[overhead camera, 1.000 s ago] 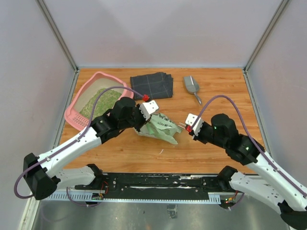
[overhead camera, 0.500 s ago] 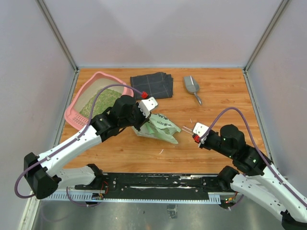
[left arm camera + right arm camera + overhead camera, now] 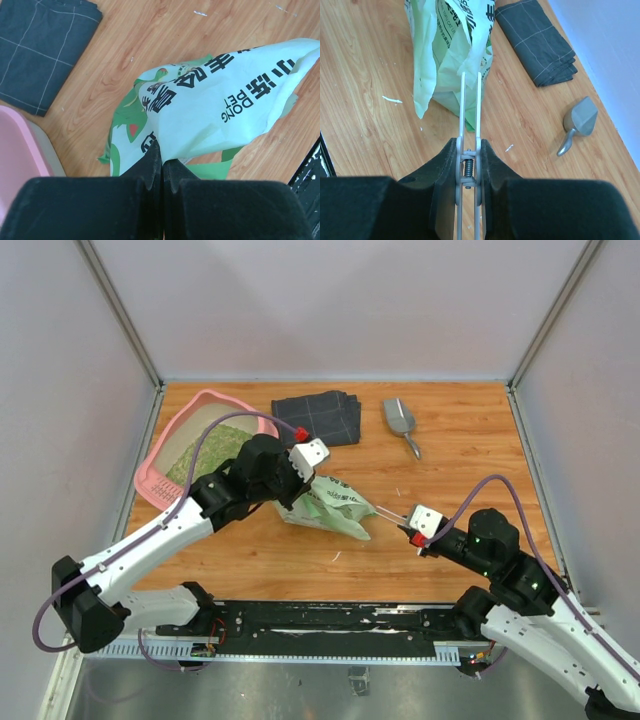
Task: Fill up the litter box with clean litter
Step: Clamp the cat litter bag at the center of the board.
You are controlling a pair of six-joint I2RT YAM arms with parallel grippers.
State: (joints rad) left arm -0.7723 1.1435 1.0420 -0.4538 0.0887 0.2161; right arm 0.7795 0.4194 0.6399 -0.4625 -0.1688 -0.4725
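Observation:
The pink litter box (image 3: 205,397) sits at the back left with greenish-tan clean litter (image 3: 212,448) inside; its corner shows in the left wrist view (image 3: 15,150). A green-and-white bag (image 3: 335,508) lies crumpled mid-table. My left gripper (image 3: 161,160) is shut on the bag's (image 3: 225,95) back left part. To its right, my right gripper (image 3: 469,150) is shut on a thin white two-bladed spring tool (image 3: 470,100). The tool's tips point at the bag's (image 3: 450,55) edge. From above, the tool (image 3: 385,512) reaches from the right gripper (image 3: 410,528) toward the bag.
A dark grey folded cloth (image 3: 316,417) lies at the back centre, just right of the litter box. A grey metal scoop (image 3: 398,420) rests to its right. White side walls enclose the wooden table (image 3: 470,470). Small white scraps lie on the wood near the bag.
My right arm has drawn back toward the near right with the tool, away from the bag. The left gripper has barely moved, keeping hold of the bag.

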